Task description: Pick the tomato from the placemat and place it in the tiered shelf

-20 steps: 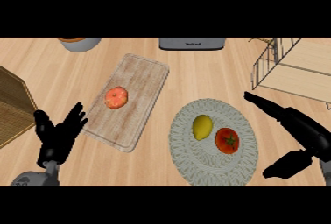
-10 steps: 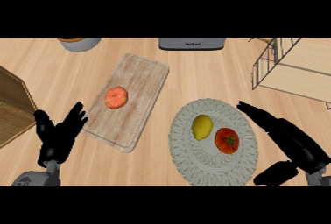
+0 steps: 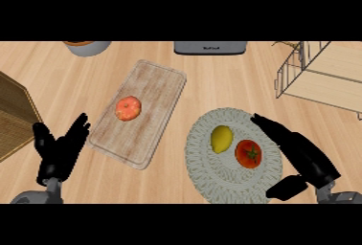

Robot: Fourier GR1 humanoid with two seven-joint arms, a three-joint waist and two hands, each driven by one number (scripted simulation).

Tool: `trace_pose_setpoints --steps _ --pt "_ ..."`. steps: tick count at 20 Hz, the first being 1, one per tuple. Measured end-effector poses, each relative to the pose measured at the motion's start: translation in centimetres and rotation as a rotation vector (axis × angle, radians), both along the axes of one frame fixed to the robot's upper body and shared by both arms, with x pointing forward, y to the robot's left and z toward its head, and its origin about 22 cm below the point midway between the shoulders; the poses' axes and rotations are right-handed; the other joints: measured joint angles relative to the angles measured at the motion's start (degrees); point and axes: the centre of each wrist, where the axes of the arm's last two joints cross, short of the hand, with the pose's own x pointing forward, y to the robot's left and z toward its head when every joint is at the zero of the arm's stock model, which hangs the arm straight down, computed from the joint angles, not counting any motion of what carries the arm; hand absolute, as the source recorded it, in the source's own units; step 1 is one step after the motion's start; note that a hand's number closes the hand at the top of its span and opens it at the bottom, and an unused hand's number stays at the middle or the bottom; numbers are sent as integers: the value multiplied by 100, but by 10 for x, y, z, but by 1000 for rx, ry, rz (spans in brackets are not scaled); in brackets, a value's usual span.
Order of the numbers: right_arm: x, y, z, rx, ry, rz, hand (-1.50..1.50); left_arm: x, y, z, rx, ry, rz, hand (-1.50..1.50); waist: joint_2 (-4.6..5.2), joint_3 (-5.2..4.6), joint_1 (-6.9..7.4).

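Head view looks steeply down on a light wooden counter [image 3: 233, 86]. Low and right of centre lies a round, pale woven placemat [image 3: 219, 177], and on it sit 2 things: a red tomato [image 3: 248, 153] with a green stem mark, and a yellow lemon [image 3: 222, 139] just beside it on the left, the 2 close together or perhaps touching. The right hand [image 3: 300, 155] comes in from the lower right corner and reaches over the right edge of the placemat, its fingers [image 3: 272, 128] straight and stretched together toward the upper left, their tips just above and right of the tomato. Its thumb [image 3: 286, 188] sticks out apart from the fingers, low over the placemat's lower right rim. The tomato lies just left of the open hand, not yet between fingers and thumb and well away from the palm; no finger curls round it.

The left hand [image 3: 60, 153] rests open at the lower left, fingers up and slightly spread, just left of a pale wooden cutting board [image 3: 155, 91] that lies at a slant. An orange-red round fruit [image 3: 128, 108] rests on that board. The tiered shelf [image 3: 318, 72], a wire frame with pale wooden boards, stands at the upper right, well apart from the placemat. At the top edge show a grey appliance [image 3: 210, 47] and a grey bowl [image 3: 87, 47]. A brown woven surface [image 3: 13, 115] fills the left edge.
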Motion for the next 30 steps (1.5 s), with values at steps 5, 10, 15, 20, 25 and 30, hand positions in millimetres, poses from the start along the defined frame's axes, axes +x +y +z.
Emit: trace_pose_setpoints --steps 5,10,15,20,25,30 --pt "-2 8 -13 -34 -15 -30 -150 -1 2 4 -3 17 -6 0 7 -8 0" --pt "10 12 -24 -61 -36 -54 -150 2 1 -3 -1 15 2 0 6 -5 2" --pt "27 16 -42 -42 -60 -57 -150 1 2 -5 -1 25 -6 0 13 -9 11" --pt "33 26 -58 -17 -75 -43 -150 -3 2 -6 -2 24 -2 0 7 -10 8" --pt "39 33 -71 -30 -66 -2 150 3 -5 -4 -2 27 -5 0 6 -23 11" --pt "37 37 -70 -138 -65 147 150 4 -6 -3 -6 34 -5 0 -16 -38 10"
